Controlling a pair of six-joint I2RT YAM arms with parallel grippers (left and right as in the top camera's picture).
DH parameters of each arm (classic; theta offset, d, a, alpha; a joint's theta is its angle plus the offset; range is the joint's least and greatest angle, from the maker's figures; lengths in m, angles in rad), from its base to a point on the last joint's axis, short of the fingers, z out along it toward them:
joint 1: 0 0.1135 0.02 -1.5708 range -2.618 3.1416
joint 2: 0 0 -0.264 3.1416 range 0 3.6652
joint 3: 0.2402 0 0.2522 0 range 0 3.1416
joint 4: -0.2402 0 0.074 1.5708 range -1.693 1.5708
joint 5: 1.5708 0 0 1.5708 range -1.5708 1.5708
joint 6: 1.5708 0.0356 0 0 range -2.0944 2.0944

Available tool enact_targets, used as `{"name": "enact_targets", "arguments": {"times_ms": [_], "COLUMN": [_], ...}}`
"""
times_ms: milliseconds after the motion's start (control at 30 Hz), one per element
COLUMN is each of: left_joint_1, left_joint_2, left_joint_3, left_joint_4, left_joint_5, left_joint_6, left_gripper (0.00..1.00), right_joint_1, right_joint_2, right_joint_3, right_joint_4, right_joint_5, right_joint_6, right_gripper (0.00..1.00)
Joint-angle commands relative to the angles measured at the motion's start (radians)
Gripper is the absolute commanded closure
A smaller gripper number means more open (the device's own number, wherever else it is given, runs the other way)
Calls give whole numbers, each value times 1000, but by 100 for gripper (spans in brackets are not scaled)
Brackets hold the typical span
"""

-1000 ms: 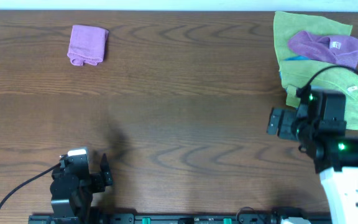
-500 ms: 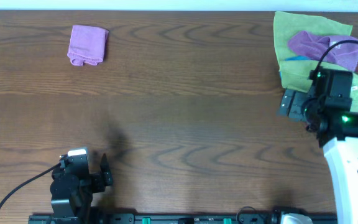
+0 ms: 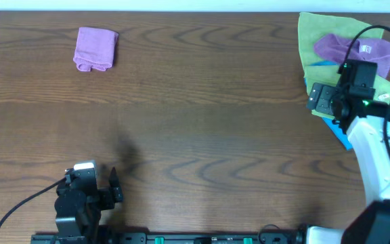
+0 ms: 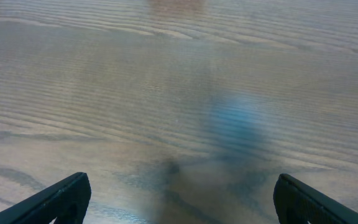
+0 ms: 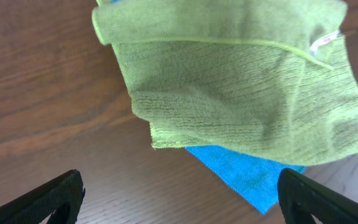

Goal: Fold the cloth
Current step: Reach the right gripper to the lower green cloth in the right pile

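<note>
The cloth [image 5: 241, 87], lime-green with a small white tag [image 5: 325, 40], lies in loose folded layers and fills the top of the right wrist view. In the overhead view it lies at the right edge [image 3: 386, 89], mostly hidden under my right arm. My right gripper [image 5: 179, 202] is open and empty, hovering just short of the cloth's near edge; it also shows in the overhead view [image 3: 319, 100]. My left gripper [image 4: 179, 202] is open and empty over bare wood at the front left [image 3: 114, 190].
A blue cloth [image 5: 253, 171] sticks out from under the lime-green one [image 3: 339, 135]. A duller yellow-green cloth [image 3: 317, 34] lies behind, with a purple cloth [image 3: 337, 47] on it. A folded purple cloth [image 3: 95, 49] lies at the far left. The table's right edge is close.
My right arm has swung away from me and to the right, onto the cloth pile, and the blue corner now shows beside it. The left arm has not moved.
</note>
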Motion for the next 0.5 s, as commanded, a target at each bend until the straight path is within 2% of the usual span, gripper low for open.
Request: {"name": "enact_targets", "arguments": {"times_ms": [0, 167, 467], "left_joint_1": [-6, -6, -6], "left_joint_2": [-6, -6, -6], "left_joint_3": [-6, -6, -6], "left_joint_4": [-2, -2, -2], "left_joint_5": [-9, -9, -9], "left_joint_6": [6, 6, 6], "left_gripper": [5, 5, 5], "right_joint_1": [-8, -8, -8], "right_joint_2": [54, 154, 283], "right_joint_3": [18, 18, 18], "right_joint_4": [40, 125, 171], "right_joint_5": [10, 4, -16], "right_joint_6": [-53, -129, -128], "right_gripper": [1, 1, 1]}}
